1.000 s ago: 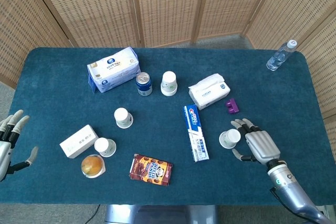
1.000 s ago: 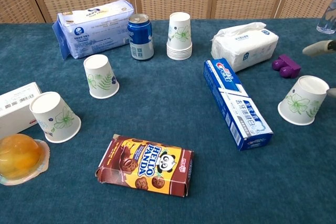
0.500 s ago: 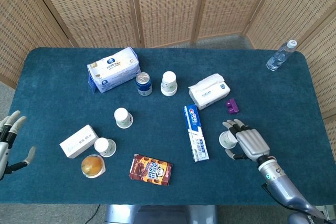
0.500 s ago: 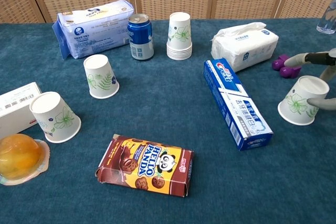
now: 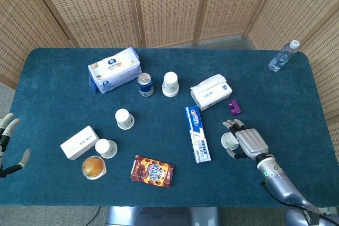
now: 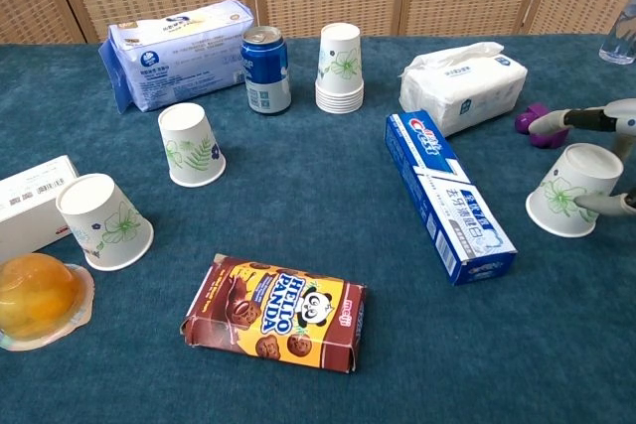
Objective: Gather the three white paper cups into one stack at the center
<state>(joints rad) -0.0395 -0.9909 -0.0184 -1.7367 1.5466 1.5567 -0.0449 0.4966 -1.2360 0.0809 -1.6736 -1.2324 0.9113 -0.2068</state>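
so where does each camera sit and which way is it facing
Head view: high above the near edge, looking down on the whole table; both hands show, left hand at the left edge, right hand around a cup.
Chest view: low, looking slantwise down across the table; only right hand fingers show.
Shared: that cup, the cup stack, the can.

You're looking at the blue table [image 5: 63, 72] carrying three upturned paper cups [image 5: 123, 118], a cup stack [image 5: 170, 84], toothpaste box [image 5: 197, 133], cookie box [image 5: 152, 171].
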